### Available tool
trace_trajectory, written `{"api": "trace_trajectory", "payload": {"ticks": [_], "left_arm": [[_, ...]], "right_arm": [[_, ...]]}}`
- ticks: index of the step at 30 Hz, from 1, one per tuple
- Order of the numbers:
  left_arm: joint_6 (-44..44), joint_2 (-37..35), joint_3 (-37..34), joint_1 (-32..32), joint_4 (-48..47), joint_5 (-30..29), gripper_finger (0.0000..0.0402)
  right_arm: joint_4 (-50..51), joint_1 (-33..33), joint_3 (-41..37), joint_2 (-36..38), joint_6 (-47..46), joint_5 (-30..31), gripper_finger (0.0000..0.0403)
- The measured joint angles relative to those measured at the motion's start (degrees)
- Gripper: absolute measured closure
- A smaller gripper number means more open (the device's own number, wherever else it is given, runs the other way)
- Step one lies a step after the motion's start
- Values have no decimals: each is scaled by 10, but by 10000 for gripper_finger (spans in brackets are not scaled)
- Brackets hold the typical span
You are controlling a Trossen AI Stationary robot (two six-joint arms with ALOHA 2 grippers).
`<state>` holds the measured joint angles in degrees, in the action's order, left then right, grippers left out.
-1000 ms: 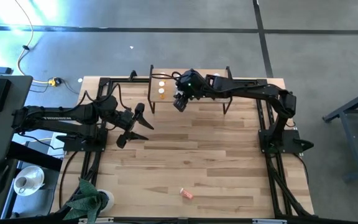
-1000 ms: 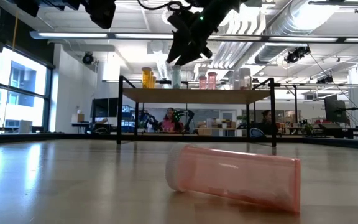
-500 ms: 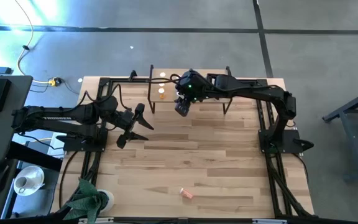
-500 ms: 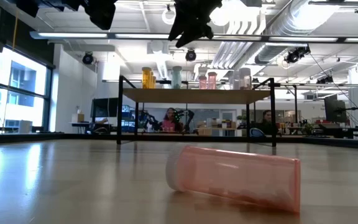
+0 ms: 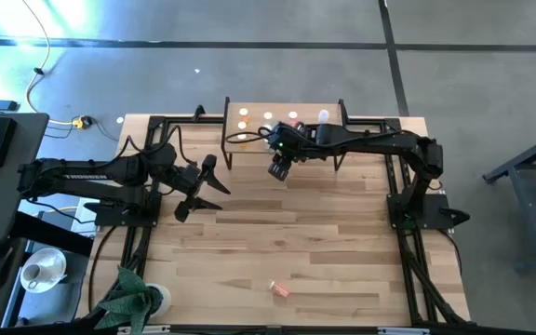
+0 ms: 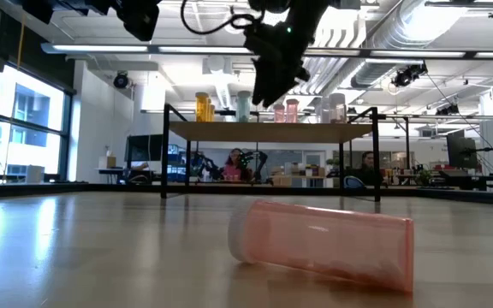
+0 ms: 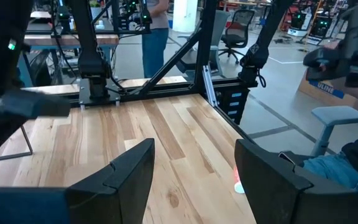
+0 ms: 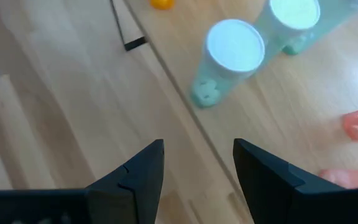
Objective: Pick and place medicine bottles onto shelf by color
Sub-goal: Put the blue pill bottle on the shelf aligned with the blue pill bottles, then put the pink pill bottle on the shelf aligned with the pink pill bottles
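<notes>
The shelf (image 5: 307, 107) stands at the table's far edge. On its top stand orange bottles (image 6: 202, 107), green bottles (image 8: 232, 59), pink bottles (image 6: 285, 110) and clear ones (image 6: 332, 109), all upright on their bases. One pink bottle (image 5: 279, 289) lies on its side near the table's near edge, also seen in the low view (image 6: 323, 242). My right gripper (image 5: 280, 167) hangs open and empty just in front of the shelf's near edge, tipped downward (image 8: 197, 168). My left gripper (image 5: 203, 186) waits open and empty over the table's left part.
Black frame rails run along the table's left and right sides (image 5: 403, 186). The shelf's thin black legs (image 6: 165, 158) stand on the table's far part. People sit in the room beyond the table (image 6: 232, 162). A dark-green potted plant stands at the near left corner.
My right gripper has drawn back from above the shelf toward the table's near edge and a little to the right. It has tipped further downward, staying open and empty. The bottles on the shelf have not moved.
</notes>
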<state>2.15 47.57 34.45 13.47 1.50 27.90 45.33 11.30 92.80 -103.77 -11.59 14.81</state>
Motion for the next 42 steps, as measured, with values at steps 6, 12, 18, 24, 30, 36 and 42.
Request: {"api": "trace_trajectory", "payload": {"ticks": [6, 12, 18, 24, 30, 36, 42], "left_arm": [[0, 0, 0, 0, 0, 0, 190], [0, 0, 0, 0, 0, 0, 190], [0, 0, 0, 0, 0, 0, 190], [0, 0, 0, 0, 0, 0, 190], [0, 0, 0, 0, 0, 0, 190], [0, 0, 0, 0, 0, 0, 190], [0, 0, 0, 0, -3, 0, 190]], "right_arm": [[-78, 12, -38, 0, 14, -5, 219], [-106, 15, -40, -1, 15, -8, 219], [-118, 15, -40, -1, 16, -19, 219], [-125, 15, -40, -1, 30, -33, 219], [-144, 15, -40, -1, 29, -47, 219], [-125, 15, -40, -1, 27, -28, 219], [-48, 2, -7, 1, 14, -40, 219]]}}
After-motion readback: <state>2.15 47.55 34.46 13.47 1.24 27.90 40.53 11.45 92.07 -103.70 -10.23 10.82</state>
